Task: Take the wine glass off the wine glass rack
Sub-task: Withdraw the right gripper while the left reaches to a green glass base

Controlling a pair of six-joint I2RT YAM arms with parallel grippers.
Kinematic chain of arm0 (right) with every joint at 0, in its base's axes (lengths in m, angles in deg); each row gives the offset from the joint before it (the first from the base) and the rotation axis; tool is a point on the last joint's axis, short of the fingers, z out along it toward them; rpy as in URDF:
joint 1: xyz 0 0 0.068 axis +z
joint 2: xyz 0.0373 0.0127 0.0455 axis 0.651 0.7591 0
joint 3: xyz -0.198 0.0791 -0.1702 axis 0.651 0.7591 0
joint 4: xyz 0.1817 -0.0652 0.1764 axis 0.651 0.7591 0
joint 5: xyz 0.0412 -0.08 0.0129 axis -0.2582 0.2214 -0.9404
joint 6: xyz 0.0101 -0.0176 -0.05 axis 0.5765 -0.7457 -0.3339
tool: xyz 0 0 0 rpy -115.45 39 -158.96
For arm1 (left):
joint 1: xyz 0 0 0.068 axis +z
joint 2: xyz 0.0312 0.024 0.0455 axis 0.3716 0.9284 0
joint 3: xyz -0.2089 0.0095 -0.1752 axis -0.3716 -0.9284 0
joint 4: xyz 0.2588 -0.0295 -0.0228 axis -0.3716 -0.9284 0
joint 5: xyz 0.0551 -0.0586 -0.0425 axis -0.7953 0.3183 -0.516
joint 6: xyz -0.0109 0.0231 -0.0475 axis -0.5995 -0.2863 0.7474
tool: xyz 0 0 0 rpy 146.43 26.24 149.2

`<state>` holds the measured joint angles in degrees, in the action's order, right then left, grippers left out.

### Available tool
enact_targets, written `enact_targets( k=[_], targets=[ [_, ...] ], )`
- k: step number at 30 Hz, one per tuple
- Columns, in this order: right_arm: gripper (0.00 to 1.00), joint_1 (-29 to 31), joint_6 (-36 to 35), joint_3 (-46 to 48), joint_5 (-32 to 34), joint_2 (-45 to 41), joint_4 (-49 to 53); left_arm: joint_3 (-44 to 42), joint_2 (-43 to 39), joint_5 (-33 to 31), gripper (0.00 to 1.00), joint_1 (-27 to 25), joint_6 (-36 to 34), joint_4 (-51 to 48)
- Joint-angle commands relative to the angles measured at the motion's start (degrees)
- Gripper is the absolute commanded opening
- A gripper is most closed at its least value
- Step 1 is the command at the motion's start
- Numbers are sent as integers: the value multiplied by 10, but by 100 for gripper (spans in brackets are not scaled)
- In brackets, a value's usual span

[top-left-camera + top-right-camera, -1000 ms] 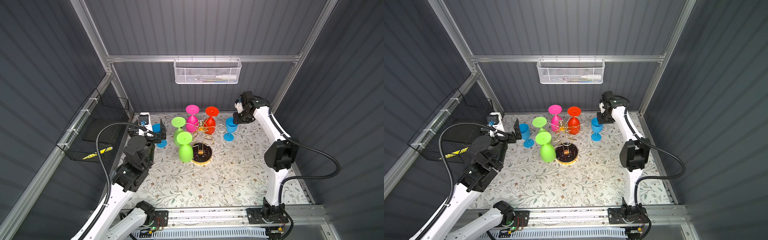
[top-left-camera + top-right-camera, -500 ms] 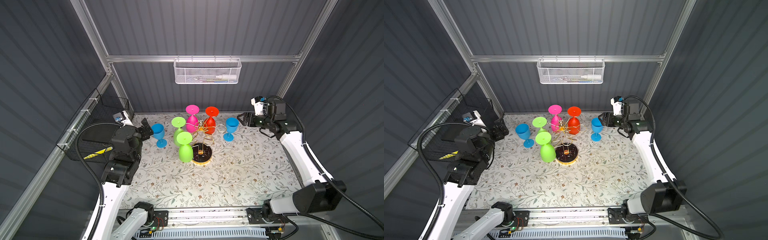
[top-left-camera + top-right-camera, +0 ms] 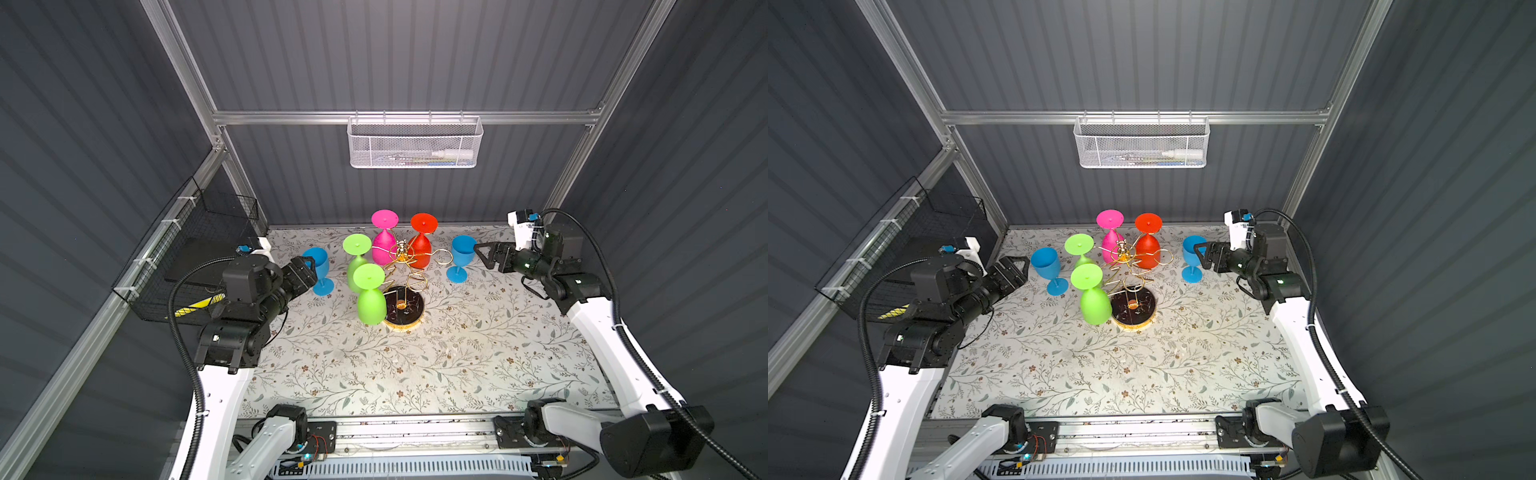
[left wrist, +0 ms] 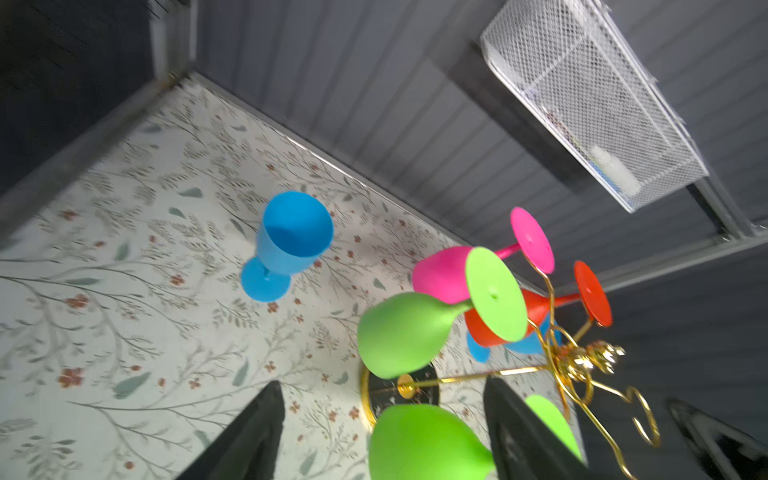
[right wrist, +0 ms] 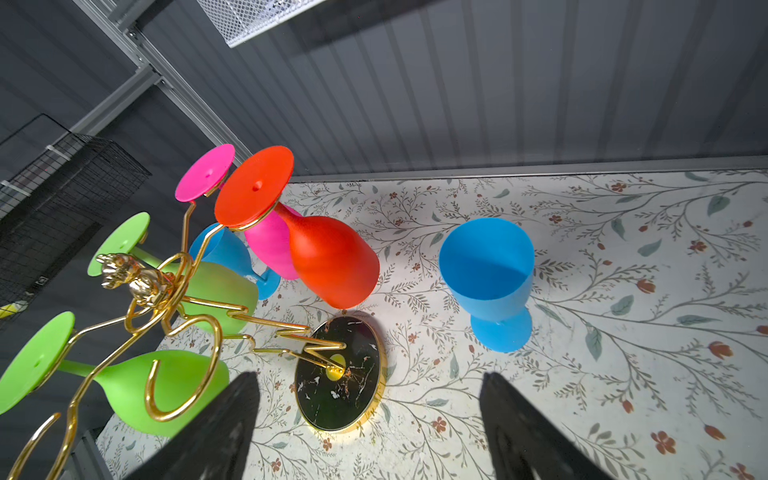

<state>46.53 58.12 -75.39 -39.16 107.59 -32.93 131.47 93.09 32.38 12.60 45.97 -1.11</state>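
The gold wine glass rack [image 3: 409,308] stands on its round black marbled base toward the far middle of the floral worktop [image 3: 415,365]. Four glasses hang on it bowl-down, their feet caught up in the wire loops. A pink wine glass [image 3: 382,249] and a red wine glass [image 3: 419,255] hang on the far side, a far green wine glass [image 3: 355,266] on the left, and a near green wine glass [image 3: 371,305] on the near left with its bowl just beside the base. Two more glasses stand upright on the worktop, apart from the rack: a left blue wine glass [image 3: 321,266] and a right blue wine glass [image 3: 462,251]. The left gripper [image 3: 1017,271] reaches in high from the left with its jaws spread wide and holding nothing. It sits well above the left blue wine glass, with a sliver of worktop showing between them in a top view. The right gripper [image 3: 484,255] comes in from the right, also wide and empty, and points at the right blue wine glass, near it but not touching. On the far wall hangs a white mesh basket [image 3: 413,143], and on the left wall a black wire basket [image 3: 195,249].
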Motion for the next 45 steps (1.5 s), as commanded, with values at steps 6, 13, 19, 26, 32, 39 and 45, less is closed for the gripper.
enact_targets(
  k=[6, 13, 19, 26, 32, 39, 45],
  targets=[
    [88, -3, 19, 61, -13, -70, -35, -64, 13, 303, 69, 58, 52, 52],
    [90, -2, 35, 78, -16, -80, -59, -112, 28, 466, 63, 61, 67, 126],
    [90, -3, 49, 63, -41, -63, -69, -112, 41, 502, 63, 60, 44, 164],
    [91, -3, 41, 54, -39, -59, -62, -121, 63, 537, 60, 60, 54, 205],
    [92, -3, 41, 44, -42, -57, -62, -137, 67, 538, 58, 53, 73, 237],
    [93, -3, 45, 43, -48, -52, -56, -128, 86, 528, 49, 26, 64, 234],
    [94, -3, 43, 49, -46, -58, -57, -113, 99, 519, 38, 8, 51, 219]
  ],
)
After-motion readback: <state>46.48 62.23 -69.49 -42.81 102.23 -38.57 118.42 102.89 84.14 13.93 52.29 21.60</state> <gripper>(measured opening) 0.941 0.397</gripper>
